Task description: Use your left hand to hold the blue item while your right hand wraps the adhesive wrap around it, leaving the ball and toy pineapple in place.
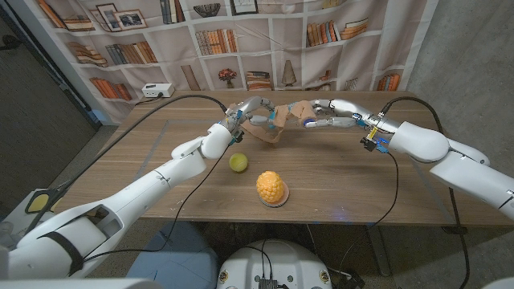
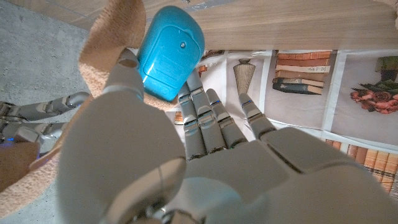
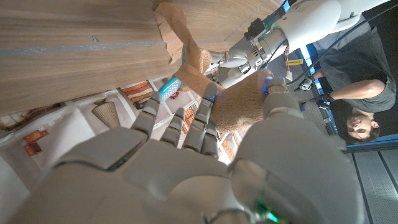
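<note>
Over the far middle of the table (image 1: pixel 337 181), the left hand (image 1: pixel 245 112) grips the blue item (image 2: pixel 169 53) between thumb and fingers, lifted off the wood. The tan adhesive wrap (image 1: pixel 283 120) stretches from it sideways to the right hand (image 1: pixel 329 114), which has the band between its part-open thumb and fingers; that hand looks best placed to carry it round

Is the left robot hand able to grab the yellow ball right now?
Probably not yet. The left robot hand is busy holding the blue item with tan wrap on it. The ball sits nearby with nothing blocking it.
</note>
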